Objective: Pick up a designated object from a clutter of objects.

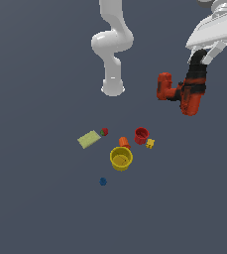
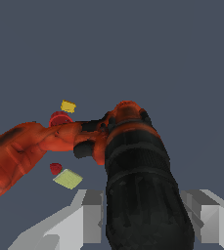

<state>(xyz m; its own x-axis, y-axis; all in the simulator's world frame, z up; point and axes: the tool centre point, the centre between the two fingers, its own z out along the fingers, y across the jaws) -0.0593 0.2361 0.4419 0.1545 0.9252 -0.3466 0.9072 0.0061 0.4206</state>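
Exterior view shows the white arm [image 1: 112,44] standing at the back, with its wrist end coming in from the upper corner on the exterior view's right. Next biggest thing is the drill [image 1: 184,92], red-orange and black, hanging in the air well above the tabletop [image 1: 35,208] and well apart from the rest of the clutter. So the pick looks basically done to me, just a lift to hold.

The pincer [image 2: 145,215] is clenched on the drill: in the wrist view the black part fills the gap between the two grey fingers [image 2: 91,215], one on each side. Makes sense to grab it there, since that chunky section gives flat-ish sides to squeeze, and the orange body sticks out sideways. Off-centre weight like that could twist in the grip, I'd guess.

Down on the tabletop, the leftovers sit in a loose bunch:
- yellow cup [image 1: 121,158], upright, open end up
- pale green card [image 1: 89,139], lying flat
- red cup [image 1: 141,135]
- orange cylinder [image 1: 124,143], just beside the yellow cup
- yellow block [image 1: 150,144], right next to the red cup
- berry [image 1: 104,131], by the card's corner
- blue ball [image 1: 103,181], off on its own
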